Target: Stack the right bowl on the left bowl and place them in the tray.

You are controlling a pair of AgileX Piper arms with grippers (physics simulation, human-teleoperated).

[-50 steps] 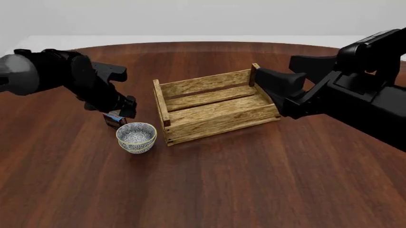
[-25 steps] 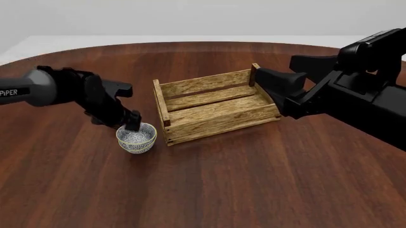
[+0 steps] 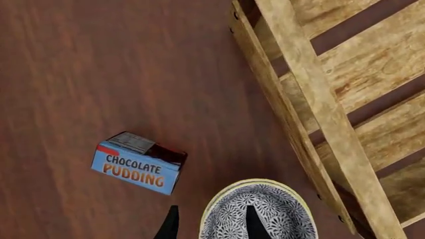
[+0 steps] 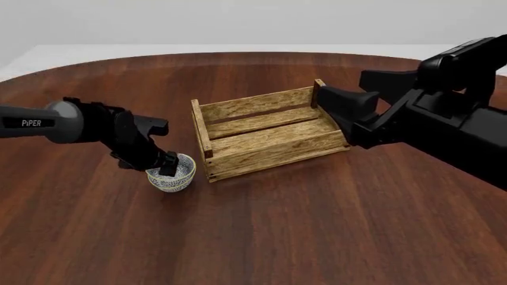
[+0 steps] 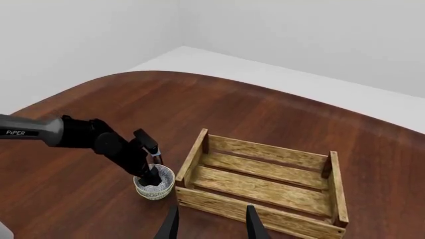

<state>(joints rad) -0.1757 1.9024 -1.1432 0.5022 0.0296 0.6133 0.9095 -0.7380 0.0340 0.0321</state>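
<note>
Simulated test scene; bare wooden table (image 4: 262, 237), blank white surroundings

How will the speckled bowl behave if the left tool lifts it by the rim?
The bowl looks rigid and glazed, so probably slick. The left tool straddles its rim, one finger inside; an off-centre hold may let it tilt. The round body on a narrow foot could tip if nudged toward the tray.

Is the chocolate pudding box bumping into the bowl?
Apart. In the left wrist view, bare brown table shows between the chocolate pudding box and the rim of the bowl.
</note>
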